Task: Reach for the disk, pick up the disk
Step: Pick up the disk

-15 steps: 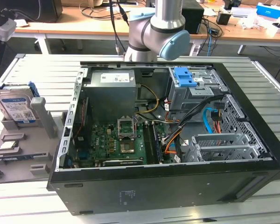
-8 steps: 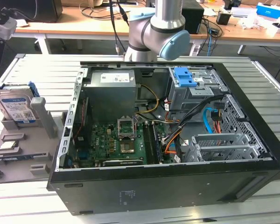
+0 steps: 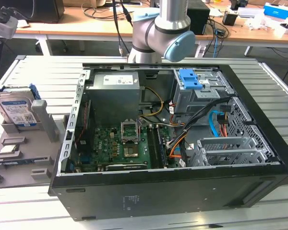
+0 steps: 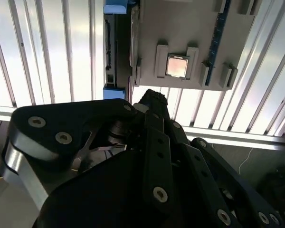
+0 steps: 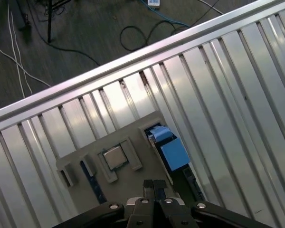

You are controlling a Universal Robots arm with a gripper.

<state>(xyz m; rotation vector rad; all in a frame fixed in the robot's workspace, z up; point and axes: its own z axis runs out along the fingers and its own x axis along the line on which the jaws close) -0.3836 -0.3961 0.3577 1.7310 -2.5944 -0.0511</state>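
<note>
You have the disk (image 3: 15, 111) propped in the holder (image 3: 24, 163) (on the exterior view's left), beside the computer case (image 3: 173, 191).

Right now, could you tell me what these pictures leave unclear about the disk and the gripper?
Disk: lower part hidden inside the grey stand, exterior view.
Disk's label: unseen in both wrist views, where the disk shows edge-on.
Gripper: cut off by the first wrist view's edge; its height above the disk cannot be judged.
</note>
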